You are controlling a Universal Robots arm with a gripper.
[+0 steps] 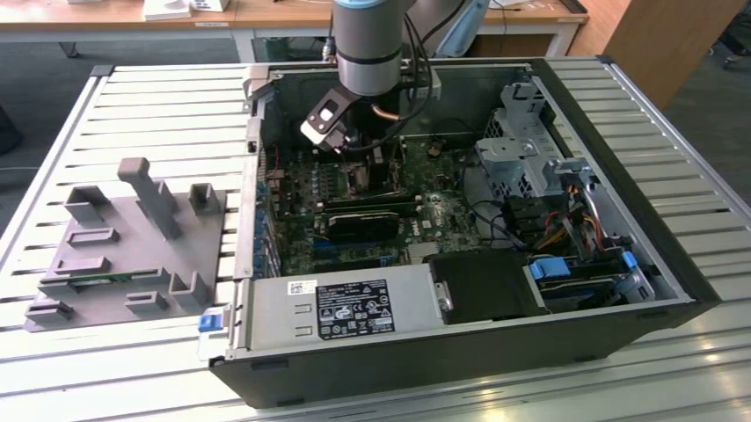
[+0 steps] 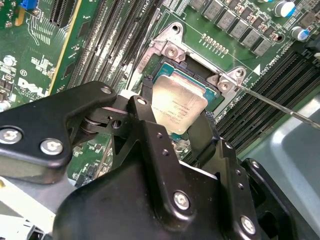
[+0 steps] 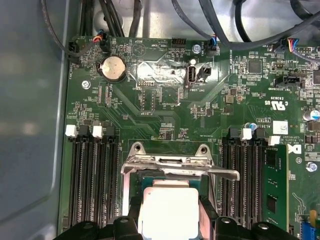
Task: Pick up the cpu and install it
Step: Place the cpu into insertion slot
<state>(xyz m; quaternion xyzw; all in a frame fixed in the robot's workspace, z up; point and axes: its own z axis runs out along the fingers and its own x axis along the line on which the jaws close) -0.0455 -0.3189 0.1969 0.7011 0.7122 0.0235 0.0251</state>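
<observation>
Pinches the cpu (image 2: 182,97) by opposite edges between the fingers (image 2: 143,113) of the gripper (image 2: 177,112) — holds it flat, square inside the open socket frame (image 2: 173,51) — presumably for level seating.

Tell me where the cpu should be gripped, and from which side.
Likely two opposite thin edges, from above: the cpu is a flat square, level at the socket, so only edges can be pinched. The gripper flanks it so.
</observation>
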